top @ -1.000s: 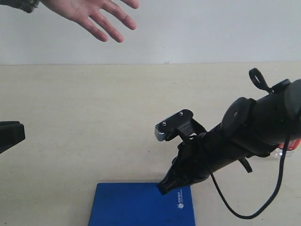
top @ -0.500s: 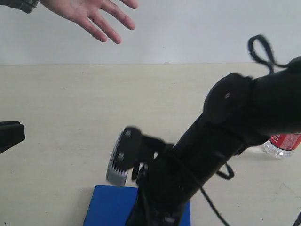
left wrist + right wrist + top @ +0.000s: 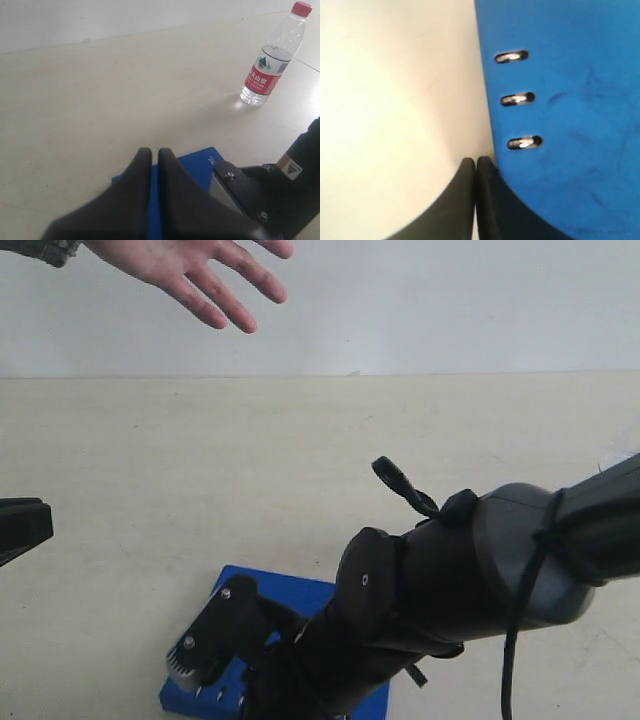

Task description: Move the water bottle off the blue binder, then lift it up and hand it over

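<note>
The water bottle [image 3: 270, 60] stands upright on the bare table, off the blue binder [image 3: 200, 165]; the exterior view shows only a bit of it at the right edge. The binder [image 3: 300, 595] lies skewed at the table's front, mostly under my right arm [image 3: 480, 570]. My right gripper [image 3: 476, 162] is shut and empty, its tips at the binder's spine edge beside the oval slots [image 3: 517, 99]. Nothing is held in my left gripper [image 3: 155, 152], which is shut and hangs above the table short of the binder; it shows at the left edge of the exterior view [image 3: 20, 525].
An open human hand [image 3: 190, 270], palm out, hangs at the top left above the far side of the beige table [image 3: 200, 460]. My right arm reaches across the front centre, and its wrist camera [image 3: 205, 645] sits over the binder's near left corner.
My right arm has swung down and to the left over the binder. The binder has turned and slid away from the table's front. The bottle, seen at the right edge earlier, now shows there only in part.
</note>
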